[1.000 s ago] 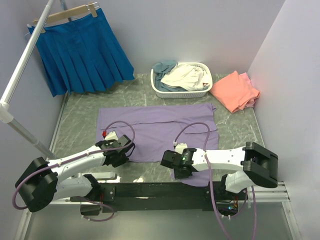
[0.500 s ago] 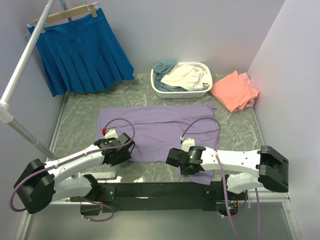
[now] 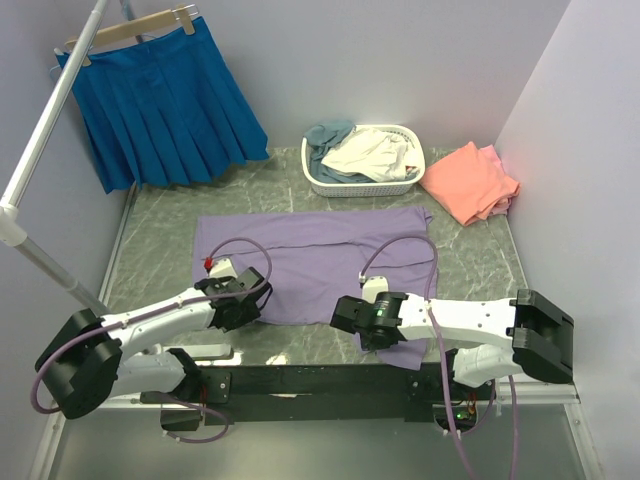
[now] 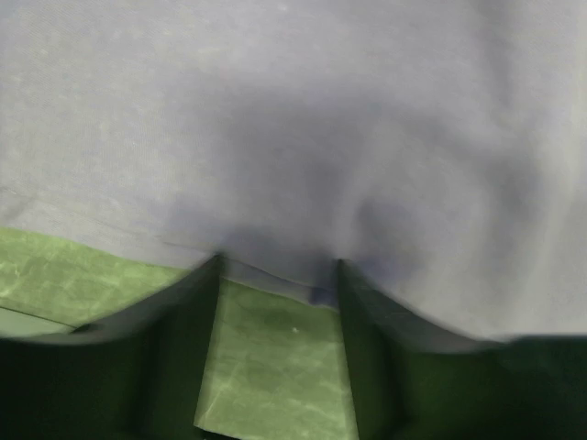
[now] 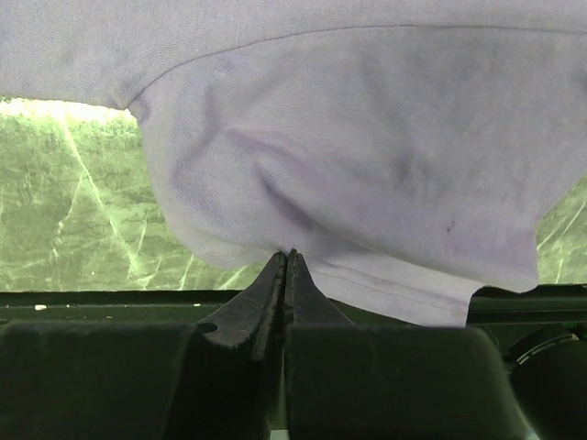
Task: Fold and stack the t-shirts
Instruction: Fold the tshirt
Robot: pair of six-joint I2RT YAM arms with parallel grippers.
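Pleats of a bright blue skirt [image 3: 165, 105] hang from a wooden hanger [image 3: 130, 28] at the far left. Nearer, the left gripper [image 4: 278, 266] stands spread, its fingertips [image 4: 213, 266] at the near-left hem of the large lavender-purple t-shirt [image 3: 310, 255], which lies flat across the middle of the green marbled surface [image 3: 160, 260]. The right gripper [image 5: 287, 255], pressed together, pinches the near hem of that shirt to the right. At the far side, a white plastic lattice basket [image 3: 318, 183] holds a grey-blue t-shirt [image 3: 325, 140] and a cream-white t-shirt [image 3: 365, 152]. Coral-pink t-shirts [image 3: 470, 180] lie piled at the far right.
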